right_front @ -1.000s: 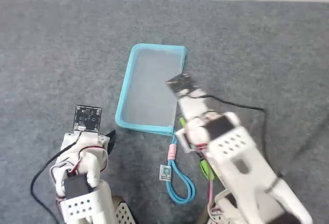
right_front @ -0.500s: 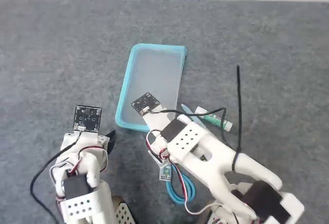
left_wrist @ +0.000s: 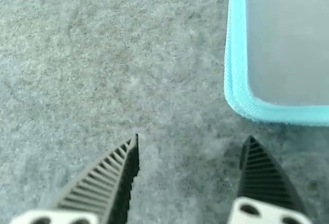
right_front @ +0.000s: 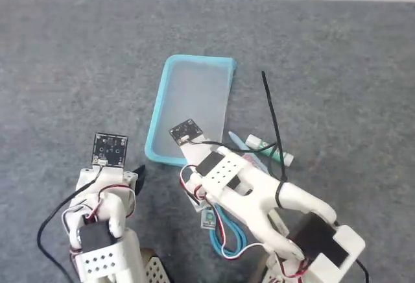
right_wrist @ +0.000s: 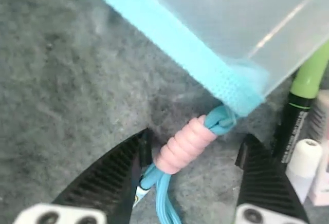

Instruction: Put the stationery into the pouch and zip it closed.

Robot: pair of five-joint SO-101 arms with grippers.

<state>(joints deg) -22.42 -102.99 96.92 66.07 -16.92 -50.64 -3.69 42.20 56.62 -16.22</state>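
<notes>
The clear pouch [right_front: 193, 104] with a turquoise rim lies flat mid-table. Its pink bead pull [right_wrist: 184, 144] on a blue cord [right_front: 231, 234] hangs off the near corner. My right gripper [right_wrist: 197, 137] is open, one finger on each side of that bead without clamping it. A green pen [right_wrist: 304, 93] and a white capped tube [right_wrist: 303, 161] lie just beside the corner; in the high view the tube [right_front: 269, 150] and a blue pen [right_front: 236, 141] sit right of the pouch. My left gripper [left_wrist: 193, 140] is open over bare carpet, near the pouch's corner [left_wrist: 241, 103].
Grey carpet [right_front: 78, 69] covers the table with wide free room to the left and beyond the pouch. The right arm [right_front: 240, 182] lies across the cord and a small tag [right_front: 207, 218]. A black cable [right_front: 272, 117] arches above the stationery.
The right arm has swung left from over the stationery to the pouch's near corner, uncovering the pens and tube. The left arm has kept still.
</notes>
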